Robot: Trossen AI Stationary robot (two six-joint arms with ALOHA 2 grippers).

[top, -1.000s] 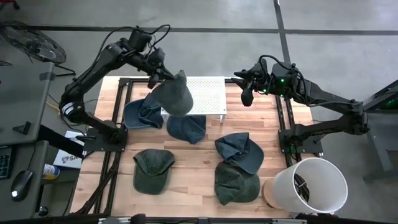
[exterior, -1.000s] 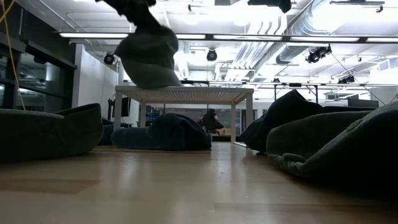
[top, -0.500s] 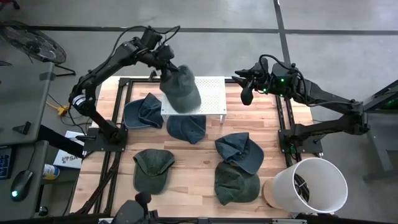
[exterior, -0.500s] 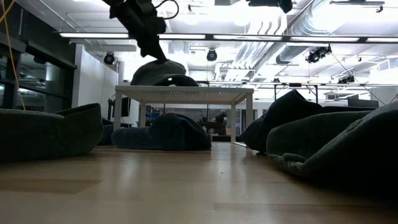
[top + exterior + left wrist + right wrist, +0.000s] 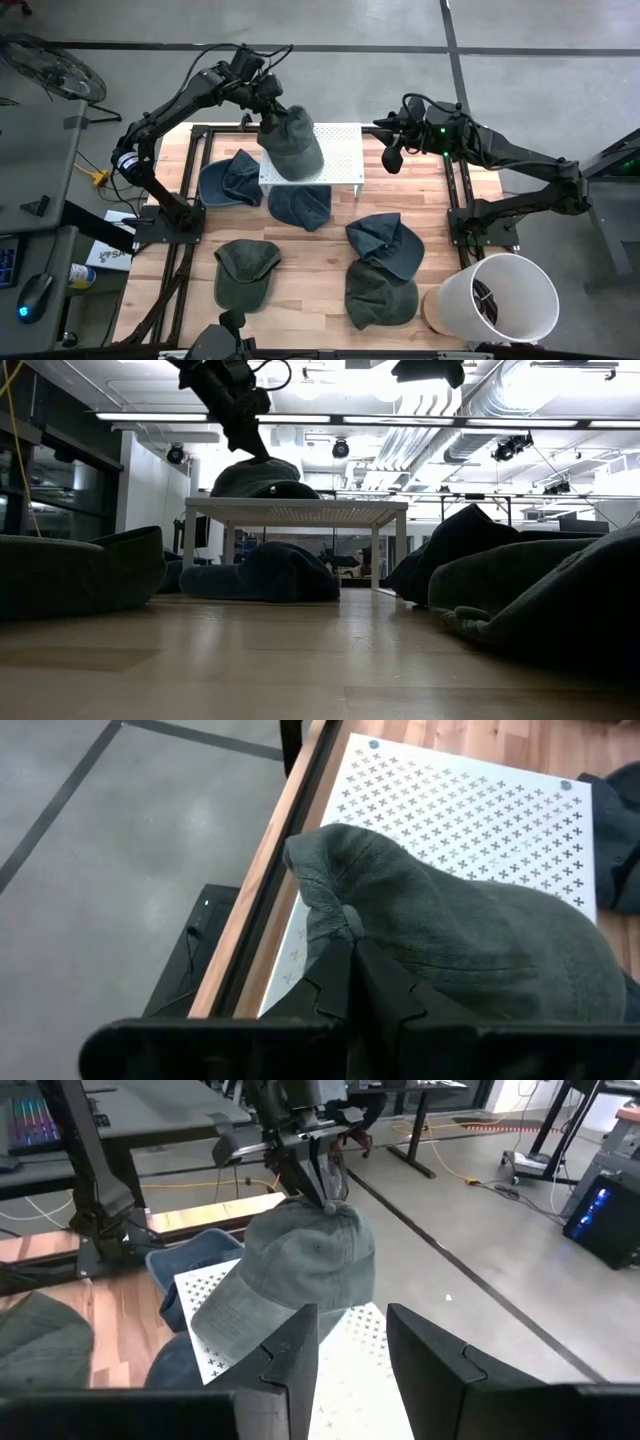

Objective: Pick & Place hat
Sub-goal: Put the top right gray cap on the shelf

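Left end effector (image 5: pixel 268 116), clamped on a pinch of crown, sets the soft, light hat (image 5: pixel 292 146) on the white perforated stand (image 5: pixel 340 150), upper centre; right end effector (image 5: pixel 390 152) hangs half-open, empty.

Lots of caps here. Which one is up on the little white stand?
The grey-green cap pinched by the left gripper. It sits on the white perforated stand; the others lie on the wooden table.

Overhead cam straight down, low cam level across tabletop, both wrist cams sharing white perforated stand (image 5: pixel 320 152).
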